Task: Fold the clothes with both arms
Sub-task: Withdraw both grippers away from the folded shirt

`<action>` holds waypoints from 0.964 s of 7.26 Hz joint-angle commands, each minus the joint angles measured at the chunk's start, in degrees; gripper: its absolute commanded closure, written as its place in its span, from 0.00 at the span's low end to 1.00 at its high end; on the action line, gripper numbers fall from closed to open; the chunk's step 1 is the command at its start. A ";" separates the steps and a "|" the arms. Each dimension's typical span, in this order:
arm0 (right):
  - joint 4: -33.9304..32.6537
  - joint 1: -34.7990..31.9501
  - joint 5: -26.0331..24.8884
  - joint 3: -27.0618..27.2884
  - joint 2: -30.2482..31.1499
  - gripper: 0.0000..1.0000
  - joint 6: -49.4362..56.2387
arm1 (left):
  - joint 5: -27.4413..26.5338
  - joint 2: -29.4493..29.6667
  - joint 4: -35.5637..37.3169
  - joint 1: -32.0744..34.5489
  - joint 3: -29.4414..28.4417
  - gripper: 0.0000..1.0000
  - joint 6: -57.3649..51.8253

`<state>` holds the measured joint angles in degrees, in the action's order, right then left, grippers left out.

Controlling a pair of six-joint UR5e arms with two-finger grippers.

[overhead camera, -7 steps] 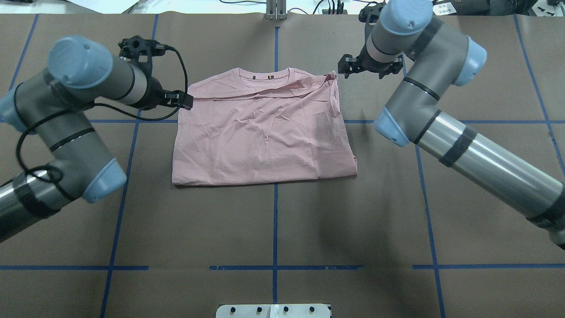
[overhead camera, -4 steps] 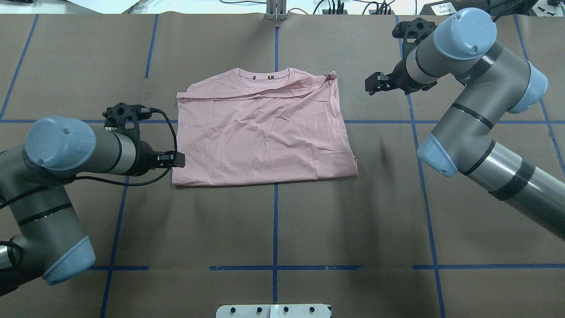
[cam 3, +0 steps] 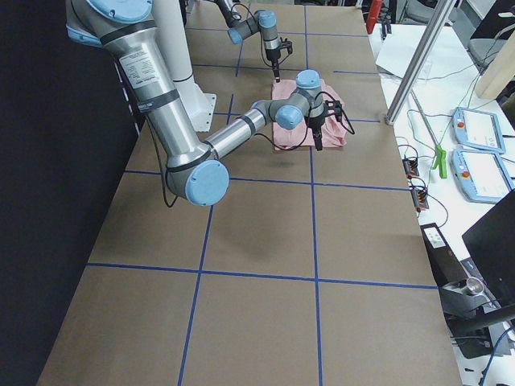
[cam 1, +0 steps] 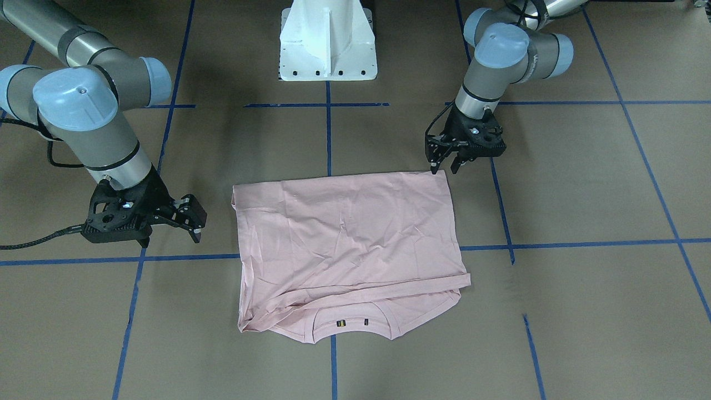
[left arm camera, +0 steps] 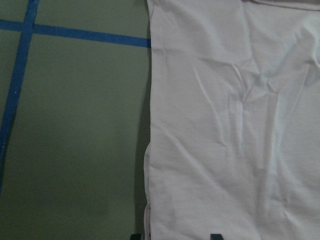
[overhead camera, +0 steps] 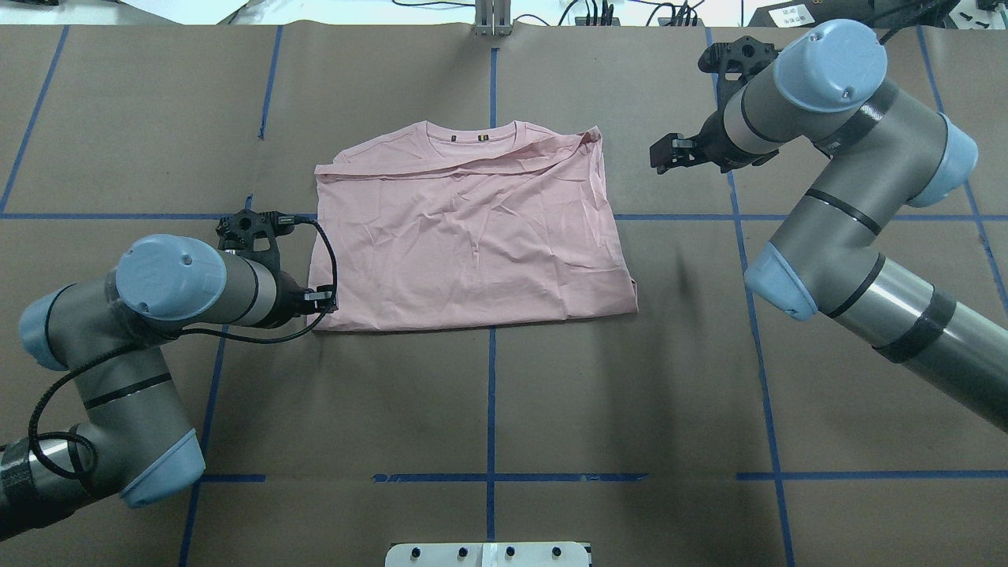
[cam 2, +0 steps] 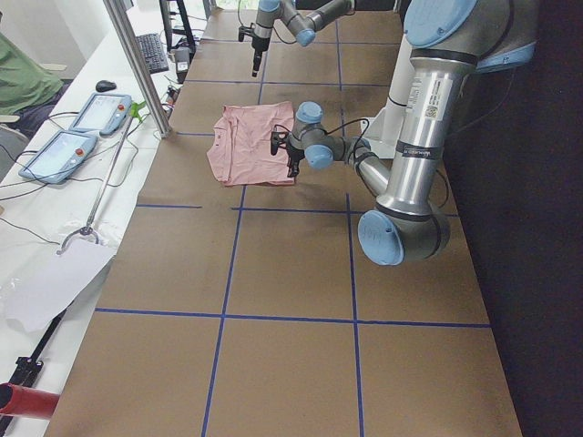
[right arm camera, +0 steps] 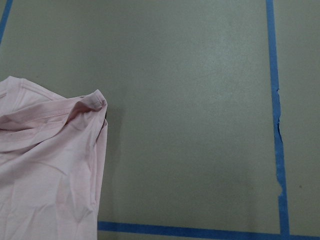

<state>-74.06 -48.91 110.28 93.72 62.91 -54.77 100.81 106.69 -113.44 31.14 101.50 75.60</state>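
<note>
Both pincers open and empty, pink T-shirt flat on the counter.

Front view: the T-shirt (cam 1: 344, 233) lies folded mid-counter (cam 1: 583, 194), collar on the side away from the robot. The left pincer (cam 1: 444, 164) points down right at the hem corner, fingers spread, gripping nothing. The right pincer (cam 1: 199, 229) hangs beside the opposite edge, apart from the cloth, fingers spread, empty. Overhead: left pincer at the near hem corner, right pincer off past the collar-side corner. Left wrist: fingertips (left arm camera: 215, 236) set apart, the shirt's corner between them. Right wrist: a bunched shoulder corner and blue tape (right arm camera: 274, 100) on bare counter.
</note>
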 commanded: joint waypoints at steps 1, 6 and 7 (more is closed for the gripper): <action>-0.03 0.04 -0.07 -0.12 0.02 0.00 0.10 | -0.09 0.27 -0.02 -0.03 -1.30 0.45 -0.10; 0.06 0.04 0.02 -0.03 0.02 0.00 0.10 | 0.00 1.33 0.07 -0.21 -2.44 0.84 -0.45; 0.06 0.04 -0.07 -0.11 -0.07 0.00 0.10 | -0.09 1.24 0.24 -0.12 -2.36 1.00 -0.63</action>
<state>-74.00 -48.89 110.26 93.68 62.90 -54.67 100.79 107.94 -113.34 30.98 99.38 75.25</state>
